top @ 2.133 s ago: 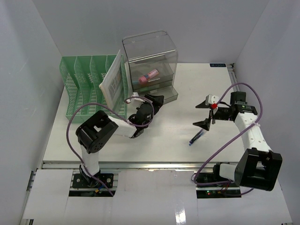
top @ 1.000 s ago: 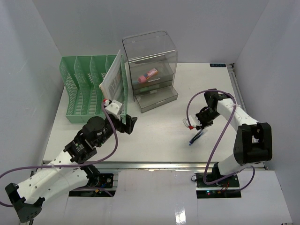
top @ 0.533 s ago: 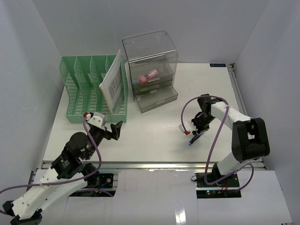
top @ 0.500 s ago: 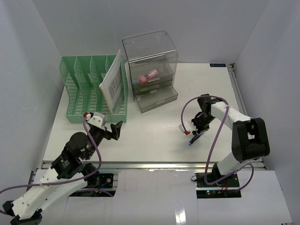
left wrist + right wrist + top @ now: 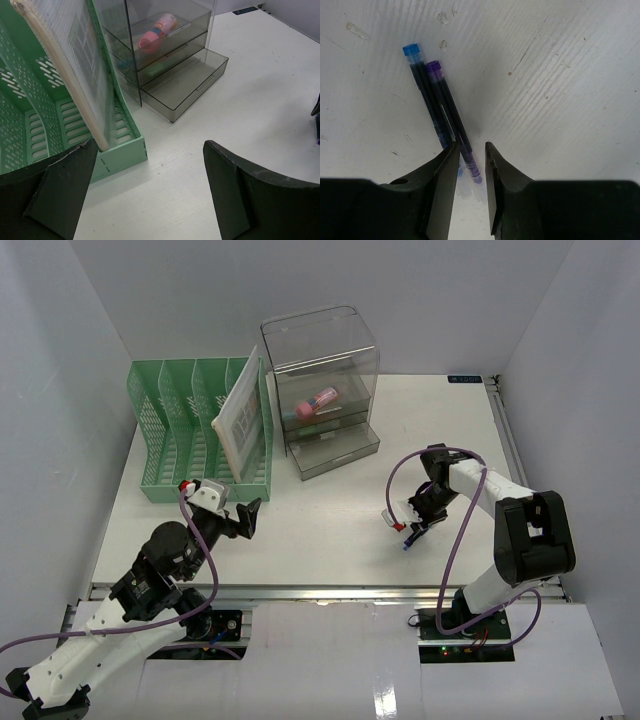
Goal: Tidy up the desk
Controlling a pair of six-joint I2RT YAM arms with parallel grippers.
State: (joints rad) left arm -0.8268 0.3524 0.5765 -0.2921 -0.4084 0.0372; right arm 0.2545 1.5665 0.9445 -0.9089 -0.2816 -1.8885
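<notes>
The white table [image 5: 330, 530] is seen spread beneath both arms, its metal rail along the near edge. A green file rack [image 5: 185, 435] is stood at its far left and a clear drawer box [image 5: 320, 380] at its far centre. The step in hand is judged to be the gathering of loose pens. The right fingers [image 5: 452, 167] are set close to the tabletop on the right, narrowed with a gap left between them. The lower end of a purple pen [image 5: 445, 97] is framed in that gap, though no squeeze on it is shown. A blue pen [image 5: 424, 85] is laid against the purple one and is partly hidden under one finger. The left fingers [image 5: 243, 517] are spread wide and empty, held above the table just in front of the rack, where a white folder [image 5: 65, 75] is leaned. The box's lowest drawer [image 5: 185, 85] is pulled out, and a pink item [image 5: 155, 32] is shown in a higher one. For the next move, a firm closing on the purple pen alone would be called for, so that the blue one is not dragged along, followed by a lift, probably towards the open drawer.
</notes>
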